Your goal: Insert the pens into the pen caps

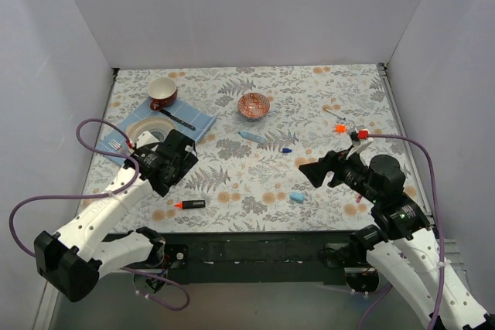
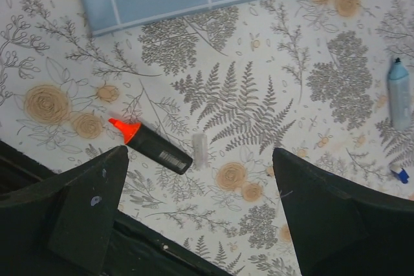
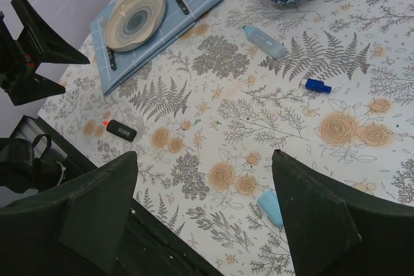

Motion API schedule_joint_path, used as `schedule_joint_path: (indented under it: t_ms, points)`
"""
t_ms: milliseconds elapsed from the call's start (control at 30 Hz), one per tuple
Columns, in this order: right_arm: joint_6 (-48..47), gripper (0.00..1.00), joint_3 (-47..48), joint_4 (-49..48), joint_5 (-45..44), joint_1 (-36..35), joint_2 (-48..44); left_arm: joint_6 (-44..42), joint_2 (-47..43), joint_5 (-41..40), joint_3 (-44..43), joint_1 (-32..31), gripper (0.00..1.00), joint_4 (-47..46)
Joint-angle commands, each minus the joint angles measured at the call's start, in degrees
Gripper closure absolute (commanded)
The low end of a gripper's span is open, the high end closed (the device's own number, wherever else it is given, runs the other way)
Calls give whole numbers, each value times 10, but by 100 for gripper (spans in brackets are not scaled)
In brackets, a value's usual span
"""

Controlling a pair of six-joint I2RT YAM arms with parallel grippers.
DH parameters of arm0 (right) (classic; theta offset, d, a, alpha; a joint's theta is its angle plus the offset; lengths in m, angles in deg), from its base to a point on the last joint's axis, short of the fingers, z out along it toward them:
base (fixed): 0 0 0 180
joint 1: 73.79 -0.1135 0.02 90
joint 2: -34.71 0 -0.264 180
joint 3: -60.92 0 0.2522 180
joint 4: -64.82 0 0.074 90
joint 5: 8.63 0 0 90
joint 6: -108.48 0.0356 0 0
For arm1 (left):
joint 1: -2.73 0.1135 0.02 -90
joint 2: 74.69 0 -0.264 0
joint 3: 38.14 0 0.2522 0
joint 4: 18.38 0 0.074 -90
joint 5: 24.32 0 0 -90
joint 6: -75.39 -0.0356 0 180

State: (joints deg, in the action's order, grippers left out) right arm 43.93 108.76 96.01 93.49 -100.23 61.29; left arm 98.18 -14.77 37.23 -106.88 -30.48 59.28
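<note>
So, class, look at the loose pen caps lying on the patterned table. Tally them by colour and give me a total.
Orange pen cap: 1
Light blue pen cap: 1
Dark blue pen cap: 1
Total: 3

Black marker [image 1: 192, 204], light blue pen [image 1: 249, 137], light blue cap [image 1: 298, 197] and orange cap [image 1: 340, 127] lie apart.

Pens counted: three, namely one black marker [image 2: 158, 150], one light blue pen [image 1: 251, 137] and one thin white pen. Caps: three, namely one orange cap [image 1: 340, 127], one light blue cap [image 1: 297, 197] and one dark blue cap [image 1: 286, 149]. One bowl [image 1: 254, 106], one mug [image 1: 162, 91], one plate [image 3: 134, 19].
</note>
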Motion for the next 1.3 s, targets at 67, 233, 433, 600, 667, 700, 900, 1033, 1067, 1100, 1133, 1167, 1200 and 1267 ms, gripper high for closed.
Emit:
schedule_joint_path:
  t_ms: [67,233,433,600,667,700,900,1033,1067,1100,1133,1167,1200,1267]
  points:
    - [-5,11,-9,-49,19,-4,-16,288,-20,53,57,21,10,38]
    - [-4,11,-11,-60,40,-3,-15,306,-33,89,90,21,14,20]
    - [-1,12,-17,-69,45,-3,-19,281,-18,131,139,21,17,-54]
    - [3,13,-18,-68,53,-4,-22,281,13,137,145,21,18,-74]
    - [2,13,-18,-64,52,-3,-28,281,28,137,147,21,18,-77]
    - [2,13,-18,-64,50,-3,-29,282,33,132,147,21,19,-78]
    - [-3,13,-16,-50,42,-4,-41,285,55,130,155,22,21,-85]
    - [-6,13,-16,-47,37,-3,-44,287,62,125,164,21,24,-91]
    - [-7,13,-15,-46,37,-3,-44,288,64,124,167,21,24,-94]
    - [-6,13,-15,-47,37,-3,-44,289,69,124,174,22,24,-101]
    - [-6,13,-15,-46,38,-3,-44,289,71,126,179,21,24,-105]
    - [-6,13,-13,-47,37,-3,-44,289,74,128,182,21,25,-110]
    - [-7,14,-11,-46,39,-3,-42,289,80,130,188,21,25,-116]
    - [-6,14,-9,-42,41,-3,-44,293,88,131,189,21,25,-113]
